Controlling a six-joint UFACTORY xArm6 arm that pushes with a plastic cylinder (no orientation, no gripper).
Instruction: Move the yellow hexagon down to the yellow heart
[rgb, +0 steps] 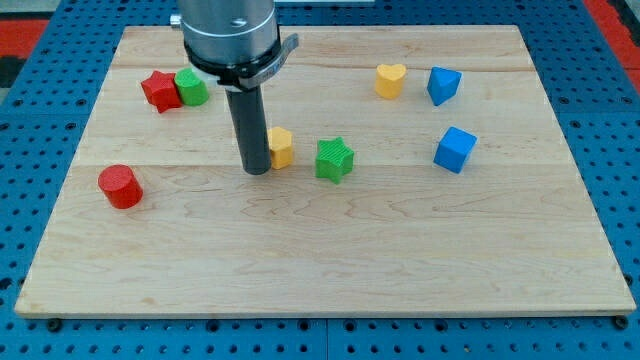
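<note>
Red cylinder (120, 187) lies at left; our tip (257, 170) touches the yellow hexagon (281, 147) at centre, on its left side. We carry no claw. Green star (335, 159) sits just right; yellow heart (390, 80) lies upper right, well apart.

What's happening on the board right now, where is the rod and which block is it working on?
My tip is down on the wooden board, right against the left side of the yellow hexagon. A green star sits just to the hexagon's right. The yellow heart is well off toward the view's upper right, next to two blue blocks, so the hexagon has not reached it yet. A red star, green block and red cylinder lie at the view's left.
</note>
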